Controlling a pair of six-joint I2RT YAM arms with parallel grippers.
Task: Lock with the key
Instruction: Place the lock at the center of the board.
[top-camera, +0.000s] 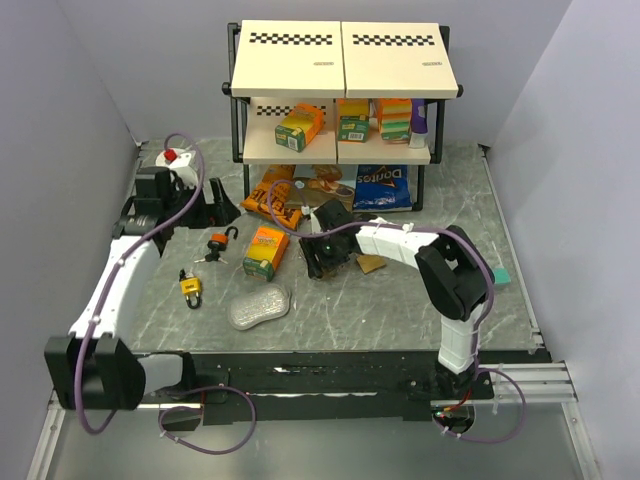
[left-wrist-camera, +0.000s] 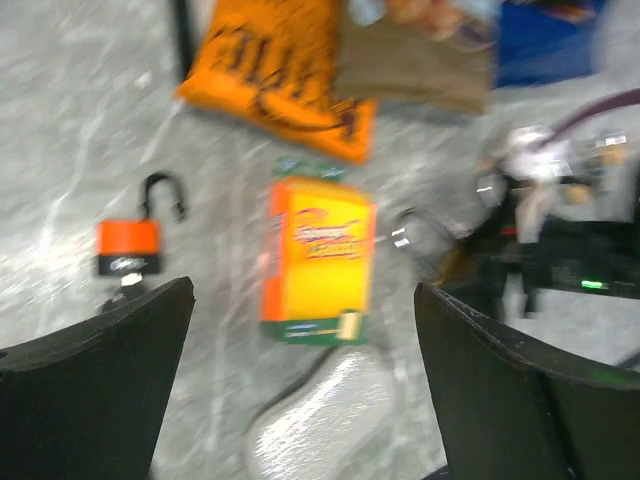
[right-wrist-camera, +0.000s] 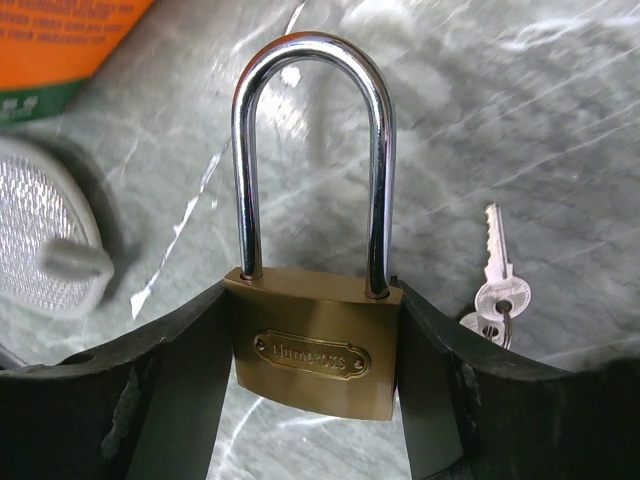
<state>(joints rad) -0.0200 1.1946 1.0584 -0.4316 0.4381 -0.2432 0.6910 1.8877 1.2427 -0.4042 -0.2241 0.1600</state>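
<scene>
My right gripper (right-wrist-camera: 312, 305) is shut on a brass padlock (right-wrist-camera: 313, 350), its fingers pressing the body's two sides. The chrome shackle (right-wrist-camera: 312, 60) points away from me with both legs in the body. A small bunch of silver keys (right-wrist-camera: 497, 292) lies on the marble table just right of it, apart from the lock. In the top view the right gripper (top-camera: 325, 258) sits mid-table. My left gripper (left-wrist-camera: 303, 292) hangs open and empty above the table, at the left in the top view (top-camera: 213, 207).
An orange padlock (top-camera: 222, 243) with open shackle and a yellow padlock (top-camera: 190, 288) lie at the left. An orange-yellow box (top-camera: 265, 250) and a silver-grey scrubbing sponge lie between the arms. A shelf rack (top-camera: 340, 100) with boxes stands behind, snack bags (top-camera: 380, 187) under it.
</scene>
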